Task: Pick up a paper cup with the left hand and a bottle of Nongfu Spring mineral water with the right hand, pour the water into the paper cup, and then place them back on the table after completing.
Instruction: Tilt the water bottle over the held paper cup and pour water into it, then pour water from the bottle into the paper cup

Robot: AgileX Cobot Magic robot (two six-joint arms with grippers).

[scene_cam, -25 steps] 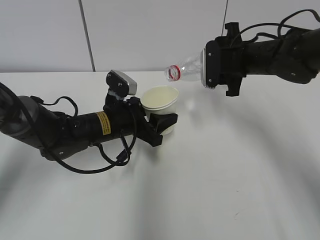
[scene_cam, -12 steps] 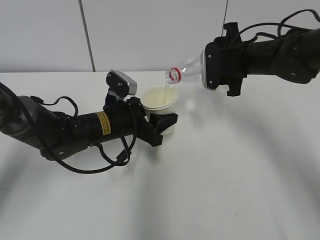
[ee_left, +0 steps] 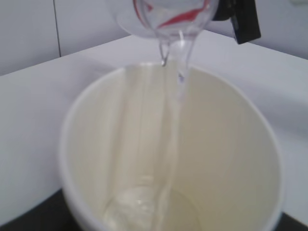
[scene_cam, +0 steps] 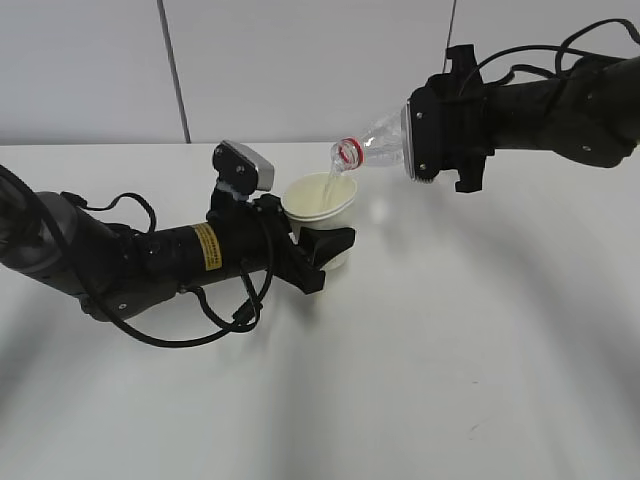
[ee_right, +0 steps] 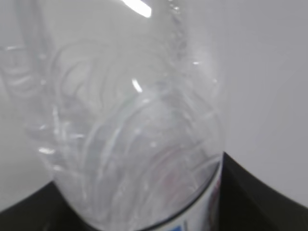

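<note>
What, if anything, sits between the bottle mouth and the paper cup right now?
Only water. The bottle, held tilted by the right hand, has its mouth above the open rim of the paper cup in the left hand. Only the stream of water crosses the gap, falling inside the cup.

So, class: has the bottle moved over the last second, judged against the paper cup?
Yes. The bottle has tipped further, its mouth dipping slightly toward the paper cup, which has stayed put; water now streams in.
</note>
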